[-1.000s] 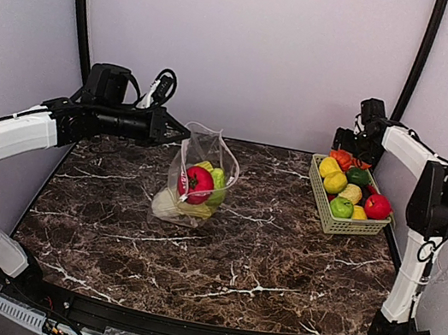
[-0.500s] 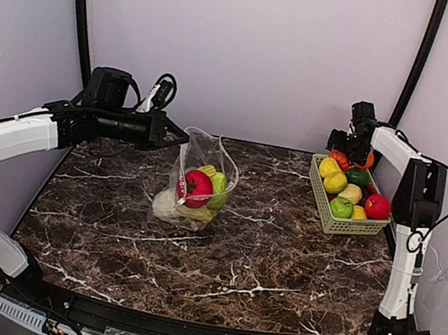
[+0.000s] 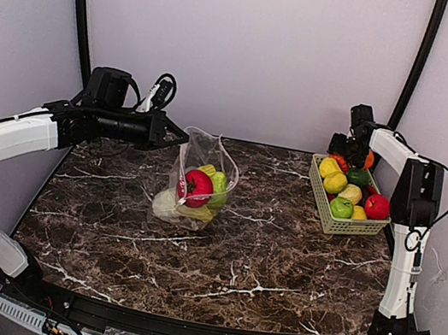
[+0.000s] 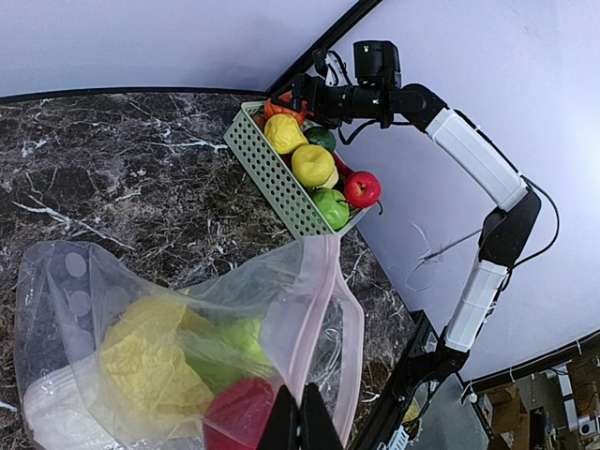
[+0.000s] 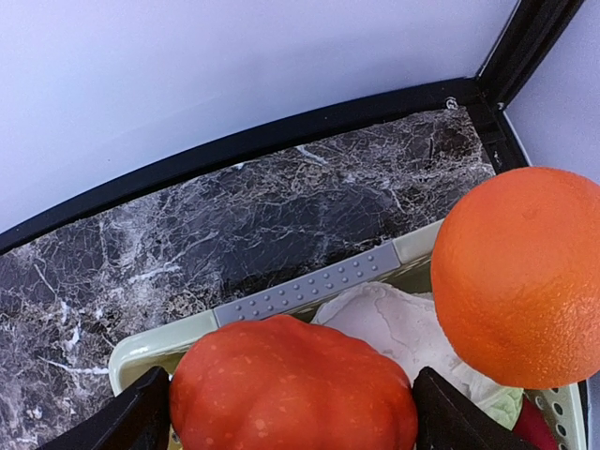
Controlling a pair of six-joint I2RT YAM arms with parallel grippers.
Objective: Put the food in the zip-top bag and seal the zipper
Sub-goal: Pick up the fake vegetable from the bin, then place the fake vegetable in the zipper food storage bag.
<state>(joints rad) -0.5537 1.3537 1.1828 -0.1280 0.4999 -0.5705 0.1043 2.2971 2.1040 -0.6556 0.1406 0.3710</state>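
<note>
At the far left of the marble table (image 3: pixel 260 261), the left gripper (image 4: pixel 300 417) has its jaws pinched fully together on the rim of the zip-top bag (image 4: pixel 141 300), right at the pink zipper (image 4: pixel 314 300), and holds the mouth up and gaping toward the basket. The bag sags onto the tabletop below, with a yellow-white cabbage (image 4: pixel 150 361), a green pear (image 4: pixel 230 342) and a red tomato (image 4: pixel 239 412) already inside. At the far right, the right gripper (image 5: pixel 295 403) hangs over the back end of the pale green basket (image 5: pixel 309 286). Its jaws are set wide on either side of an orange-red tomato (image 5: pixel 291 384), and I cannot tell whether the pads press it yet.

The tomato looks like light, hard, glossy plastic (apt to squirt out of a skewed pinch), so I judge its widest part the place to take it. The bag is thin and floppy and keeps its shape only where it is held. Food is probably best dropped from above the opening rather than pushed against the film.

Room is tight at the basket. An orange (image 5: pixel 516 272) sits just beside the right finger, the basket's rim lies just beyond the tomato, and the back wall and black corner post stand near. Straight up looks the free way out. Nothing stands on the marble between basket and bag, which leaves room for the carry.
</note>
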